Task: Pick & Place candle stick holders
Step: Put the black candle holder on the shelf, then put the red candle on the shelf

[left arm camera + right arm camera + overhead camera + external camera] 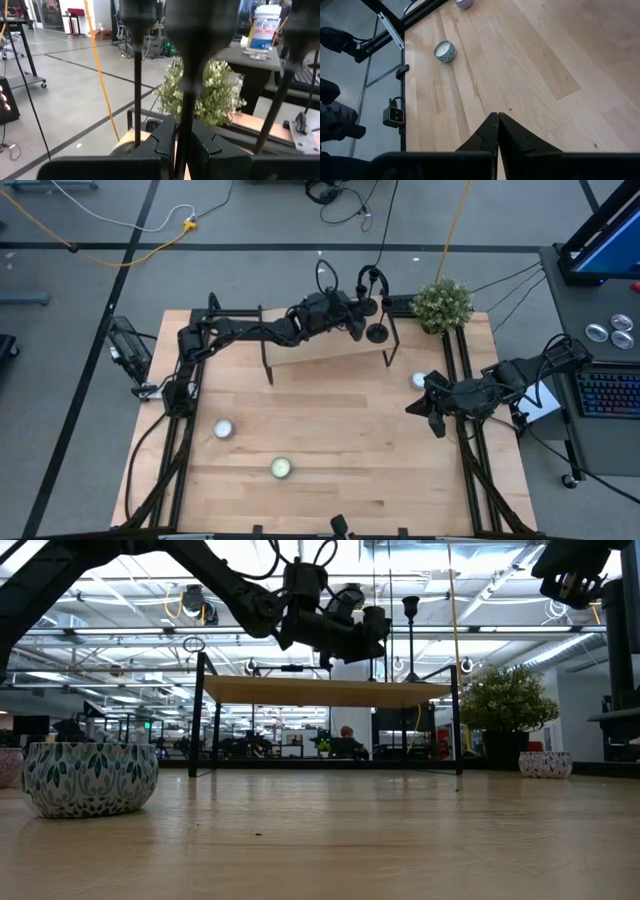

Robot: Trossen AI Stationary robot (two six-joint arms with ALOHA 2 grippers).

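Note:
My left gripper [362,322] reaches over a wooden riser shelf [320,350] at the table's far middle and is shut on a black candle stick holder [192,55]. Another holder shows in the low view [410,640] upright at the shelf's right end, and a round base shows from above [378,333]. In the left wrist view two more thin dark stems with cups stand either side, one [137,75] and another [280,100]. My right gripper [496,125] is shut and empty above the table's right part [436,418]. My left gripper pinches the holder's thin stem [184,120] between its two fingers, below the cup [200,35]. The fingers come level from the table's left and lie across the stem. The holder stands upright. Its base is at the shelf top, but I cannot tell whether it rests there.
Three round tealight candles lie on the table: one near the right arm [418,380], one at the left [223,429], one near the front [281,468]. A potted plant [442,302] stands at the far right corner. The shelf stands on thin black legs [458,730].

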